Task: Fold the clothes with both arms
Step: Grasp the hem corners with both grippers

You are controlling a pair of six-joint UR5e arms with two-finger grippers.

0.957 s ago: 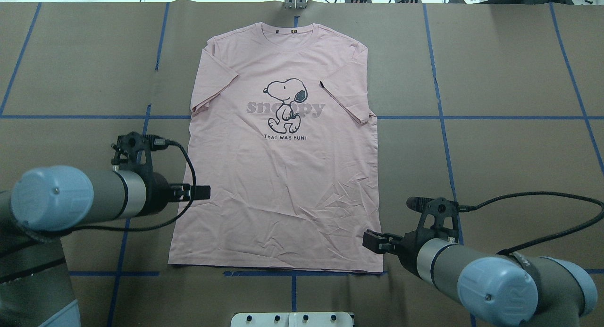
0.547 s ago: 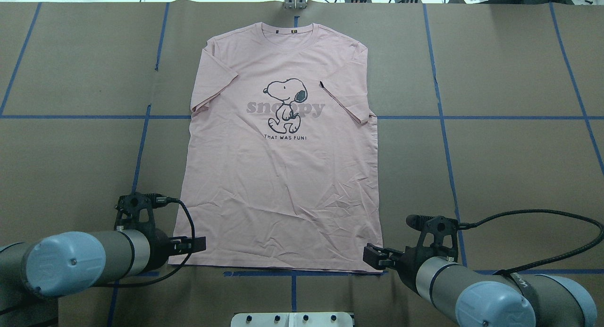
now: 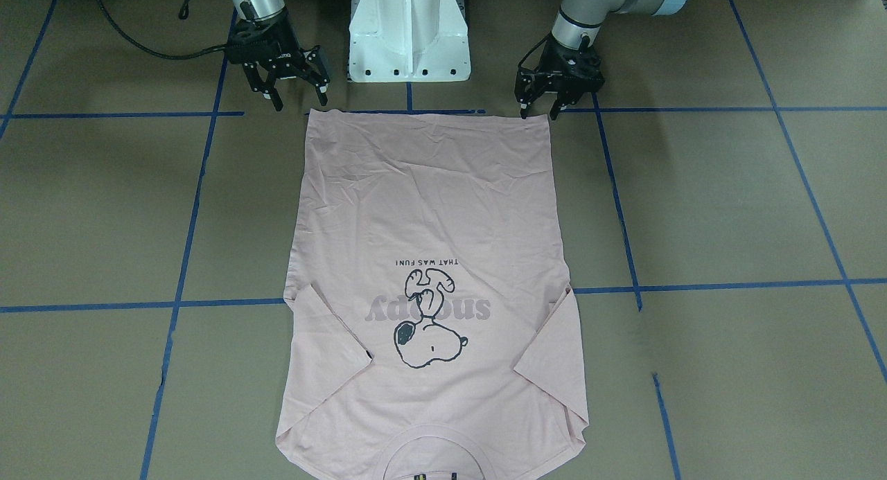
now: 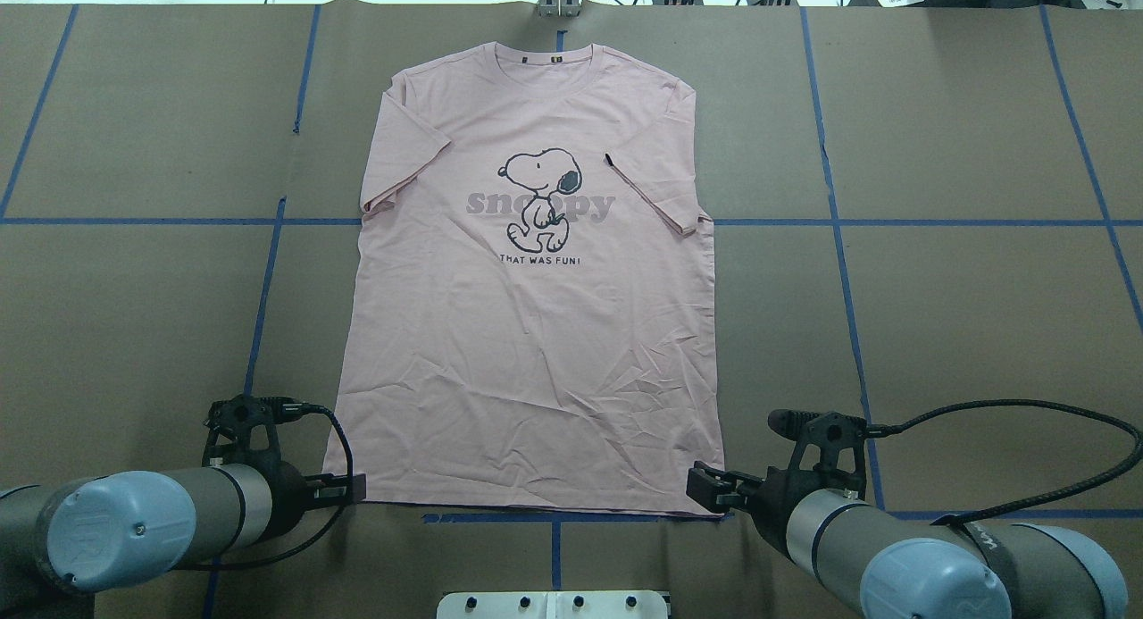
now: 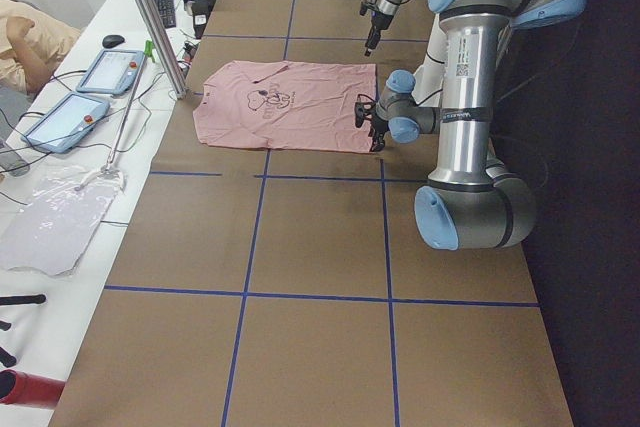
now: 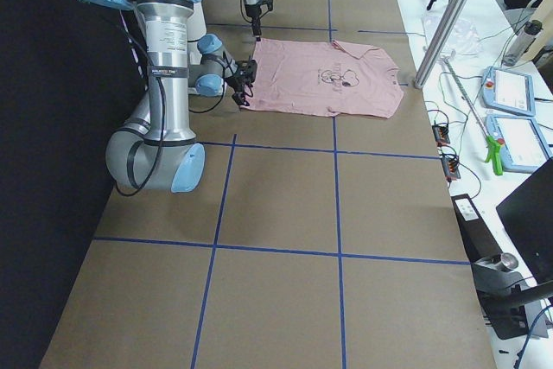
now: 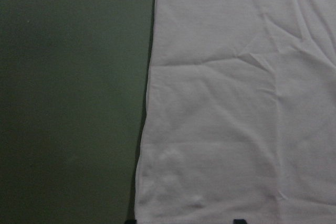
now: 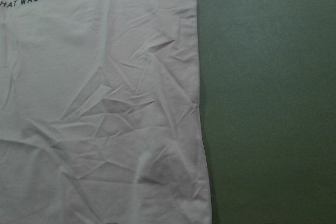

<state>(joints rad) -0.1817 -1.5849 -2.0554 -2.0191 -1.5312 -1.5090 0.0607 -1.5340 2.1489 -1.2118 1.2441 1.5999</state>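
T-shirt (image 3: 429, 210), collar cropped in front view; left gripper (image 3: 538, 113) and right gripper (image 3: 300, 100) both spread.

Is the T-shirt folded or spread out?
Spread: the T-shirt lies flat, print up, hem to collar. Both sleeves are folded inward.

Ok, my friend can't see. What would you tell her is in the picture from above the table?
A pale pink Snoopy T-shirt lies flat, picture up, on a brown table with blue tape lines. The robot's left fingers are at the shirt's near left corner, and its right fingers are at the near right corner.
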